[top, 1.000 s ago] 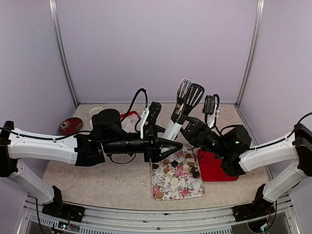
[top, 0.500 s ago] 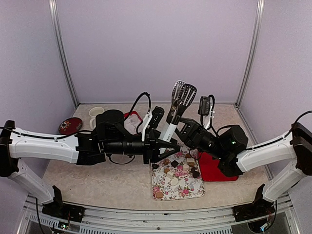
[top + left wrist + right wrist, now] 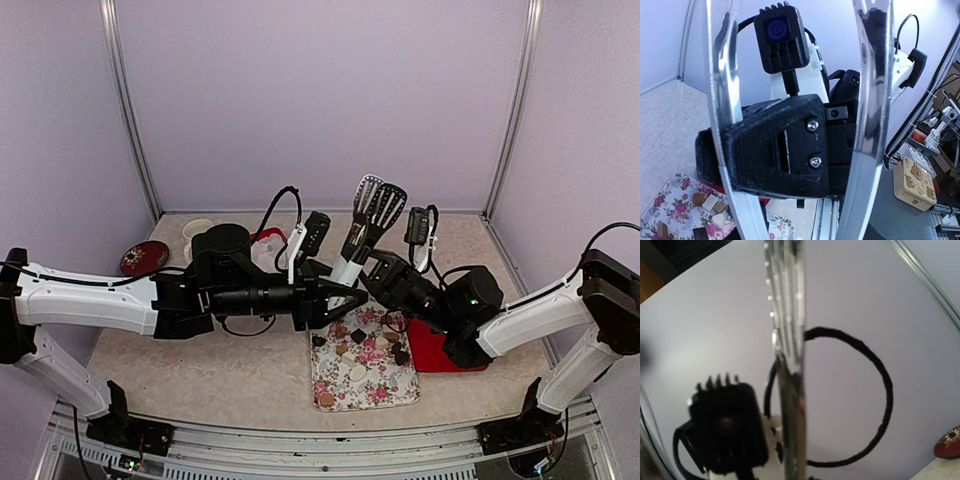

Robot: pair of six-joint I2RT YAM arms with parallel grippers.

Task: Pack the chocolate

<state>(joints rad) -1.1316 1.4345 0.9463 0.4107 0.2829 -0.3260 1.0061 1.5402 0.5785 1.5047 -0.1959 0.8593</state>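
Observation:
Several chocolates (image 3: 358,350), dark, tan and cream, lie on the floral tray (image 3: 392,392); a few also show low left in the left wrist view (image 3: 707,201). A pair of metal tongs (image 3: 376,205) with slotted heads stands upright between the two arms. My right gripper (image 3: 373,263) is on the tongs' white handle. In the right wrist view the tongs (image 3: 790,370) rise edge-on from the bottom centre. My left gripper (image 3: 350,297) is at the handle's lower end. The two tong arms (image 3: 722,100) cross the left wrist view and hide its fingers.
A red box part (image 3: 447,347) lies right of the tray. Another red piece with a white liner (image 3: 264,240) sits behind the left arm. A white mug (image 3: 197,228) and a dark round dish (image 3: 145,258) stand at the back left. The right wrist housing (image 3: 775,145) fills the left wrist view.
My right gripper has moved left with the tongs, closer to the left gripper. The tong heads have shifted left. The left arm has hardly moved.

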